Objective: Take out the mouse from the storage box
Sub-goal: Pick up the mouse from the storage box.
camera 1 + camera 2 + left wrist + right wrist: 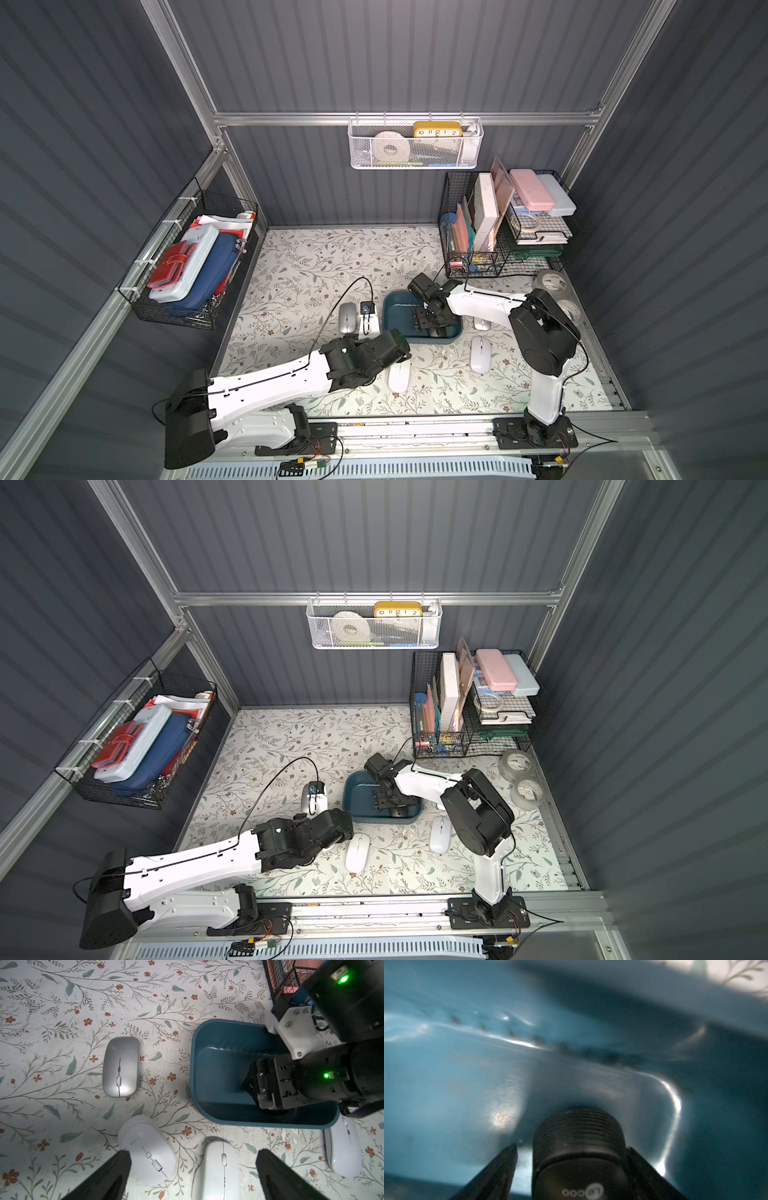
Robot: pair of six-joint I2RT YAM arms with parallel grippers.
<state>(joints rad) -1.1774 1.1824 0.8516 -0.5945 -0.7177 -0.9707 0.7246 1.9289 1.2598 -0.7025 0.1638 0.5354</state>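
the right arm (pixel 478 301) fills most of the storage box (pixel 392 309), leaving its left part bare. a silver mouse (pixel 347 318) blocks the mat (pixel 324 257) left of the box; white mice (pixel 399 376) lie off its near side. beyond the box the mat is open.

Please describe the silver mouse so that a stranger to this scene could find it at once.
Start at the dark teal storage box in the middle of the flowered table. White mice lie around it on the table; look on the box's left side. There the silver mouse is the only grey, metallic one among them.
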